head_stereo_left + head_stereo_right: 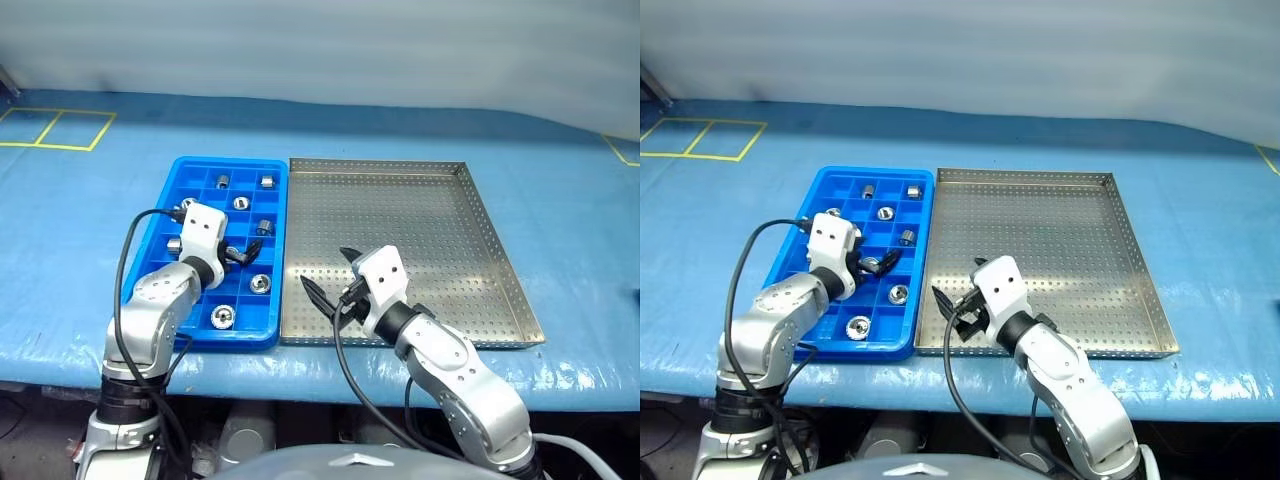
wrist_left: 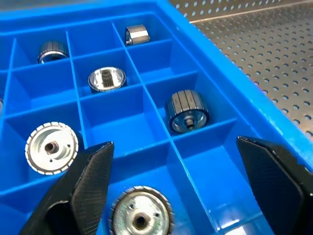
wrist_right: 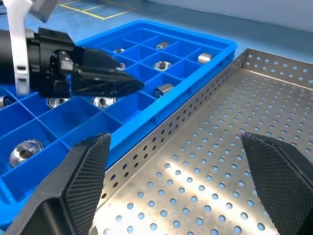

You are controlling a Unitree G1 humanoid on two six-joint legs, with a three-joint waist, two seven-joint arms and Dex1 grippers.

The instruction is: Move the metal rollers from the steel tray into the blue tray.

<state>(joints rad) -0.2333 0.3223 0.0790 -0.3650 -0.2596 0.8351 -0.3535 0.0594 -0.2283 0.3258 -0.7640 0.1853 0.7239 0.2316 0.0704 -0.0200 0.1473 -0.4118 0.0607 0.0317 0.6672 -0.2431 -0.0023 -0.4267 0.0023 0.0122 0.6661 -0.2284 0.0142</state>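
Blue-sheeted desk (image 1: pixel 90 230) carries the blue gridded plastic tray (image 1: pixel 276 250), holding small shiny metal rollers (image 2: pixel 187 110): hard, dense, slippery, best pinched across ribbed sides. Perforated steel tray (image 1: pixel 480 240) looks bare. Left end effector (image 1: pixel 248 252) and right end effector (image 1: pixel 330 283) both gape, empty.

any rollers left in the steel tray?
No, the steel tray shows only bare perforated floor; the metal rollers sit in the blue tray.

You see blue tabletop (image 1: pixel 580 230), its sheet slightly wrinkled, glossy along near edge. Yellow tape lines (image 1: pixel 58 128) form squares at your far left corner; another yellow line (image 1: pixel 622 150) marks far right. Pale wall (image 1: pixel 320 45) runs behind.
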